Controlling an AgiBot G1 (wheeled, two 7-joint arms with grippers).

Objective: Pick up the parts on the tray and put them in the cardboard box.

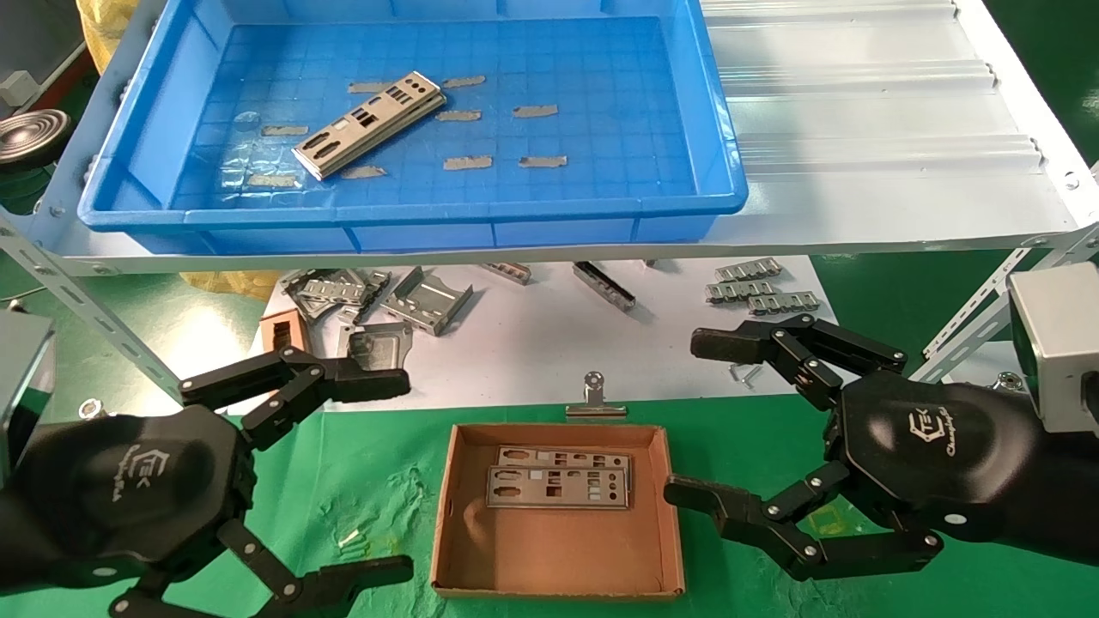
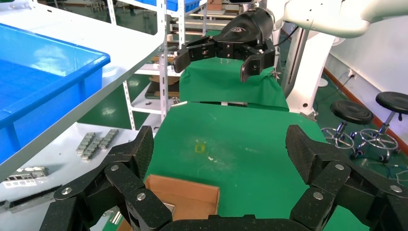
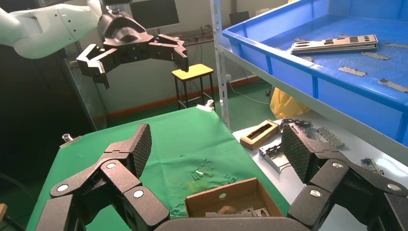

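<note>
Matte black speckled left pincer (image 1: pixel 343 476) and right pincer (image 1: pixel 700 421), silver screws, white logos, glossy white arms

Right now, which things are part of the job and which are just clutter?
Job:
- parts in the tray
- parts already in the box
- left gripper and right gripper, both open and empty

Clutter:
- tape scraps
- brackets
- ribbed strips
- binder clip
- brown frame block

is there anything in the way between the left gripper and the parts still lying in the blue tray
The tray's front wall and the shelf edge lie between them. The left gripper hangs open beside the cardboard box, below the shelf; the parts lie uncovered in the tray. The tray's raised front rim and shelf edge must be cleared from above.
</note>
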